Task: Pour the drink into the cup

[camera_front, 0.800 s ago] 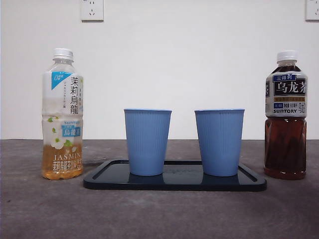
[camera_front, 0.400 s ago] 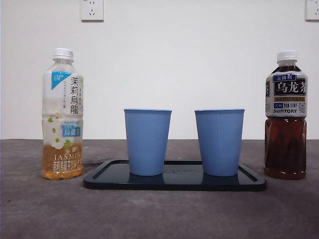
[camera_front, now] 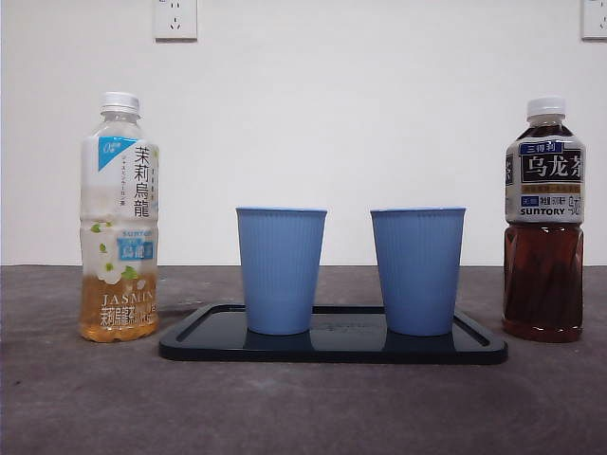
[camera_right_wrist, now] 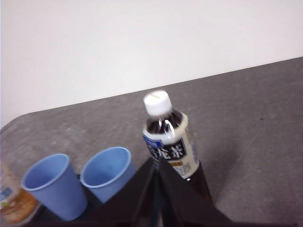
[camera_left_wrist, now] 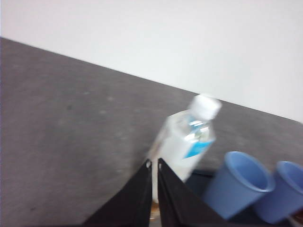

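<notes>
Across the front view, two blue cups [camera_front: 281, 270] [camera_front: 417, 270] stand on a black tray [camera_front: 332, 347], jasmine tea bottle [camera_front: 119, 218] and oolong tea bottle [camera_front: 543, 220] flanking. Left gripper [camera_left_wrist: 154, 163] hovers closed short of jasmine; right gripper [camera_right_wrist: 156, 161] closed short of oolong.

You get even, bright light and a sharp front view; both wrist views are blurred, softest around the cups.
</notes>
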### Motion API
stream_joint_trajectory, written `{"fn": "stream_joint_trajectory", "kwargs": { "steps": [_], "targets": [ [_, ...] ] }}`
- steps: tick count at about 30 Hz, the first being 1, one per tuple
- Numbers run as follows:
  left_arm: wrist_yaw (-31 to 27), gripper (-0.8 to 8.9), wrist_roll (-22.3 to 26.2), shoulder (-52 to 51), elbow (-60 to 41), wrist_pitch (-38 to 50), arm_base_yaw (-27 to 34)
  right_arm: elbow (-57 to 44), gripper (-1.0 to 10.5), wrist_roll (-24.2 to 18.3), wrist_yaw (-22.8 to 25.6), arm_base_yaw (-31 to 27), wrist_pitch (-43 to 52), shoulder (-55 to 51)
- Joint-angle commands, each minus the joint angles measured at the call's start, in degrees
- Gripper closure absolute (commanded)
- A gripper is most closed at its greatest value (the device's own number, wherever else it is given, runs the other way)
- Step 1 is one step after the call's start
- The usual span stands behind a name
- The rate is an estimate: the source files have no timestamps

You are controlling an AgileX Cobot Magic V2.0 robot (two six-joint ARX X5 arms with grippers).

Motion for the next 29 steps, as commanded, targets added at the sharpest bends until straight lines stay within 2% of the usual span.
{"fn": "stream_joint_trajectory", "kwargs": {
  "steps": [1,5,9,15,18,24,26,29],
  "targets": [
    [3.52,7.96,-0.33,3.50,5.99,-1.92,-0.20,5.07,9.3,-0.59,-1.81,0.24,-3.34,2.84],
    [8.37,7.96,-0.11,8.59,12.92,-4.66,-0.20,12.31,9.3,-3.93,-6.36,0.24,-10.19,7.43],
    [14.34,7.96,1.51,12.87,18.38,-7.21,-0.26,18.73,9.3,-9.51,-11.50,0.24,-16.70,11.72],
    [21.14,7.96,8.85,16.83,22.32,-12.24,-2.73,24.28,9.3,-18.93,-19.67,0.24,-23.37,16.26],
    [23.98,7.96,12.52,17.59,22.38,-12.70,-4.87,24.52,9.3,-19.71,-23.12,0.24,-23.32,16.66],
    [23.87,7.74,14.32,17.81,22.38,-12.63,-6.62,24.52,9.3,-19.52,-22.99,0.24,-23.37,16.57],
    [23.87,7.44,14.34,17.79,22.38,-12.63,-6.62,24.52,8.8,-19.21,-22.99,0.24,-23.34,16.57],
    [23.87,6.02,14.34,17.84,22.38,-12.63,-6.62,24.52,6.7,-18.27,-22.97,0.24,-23.34,16.57]
  ]
}}
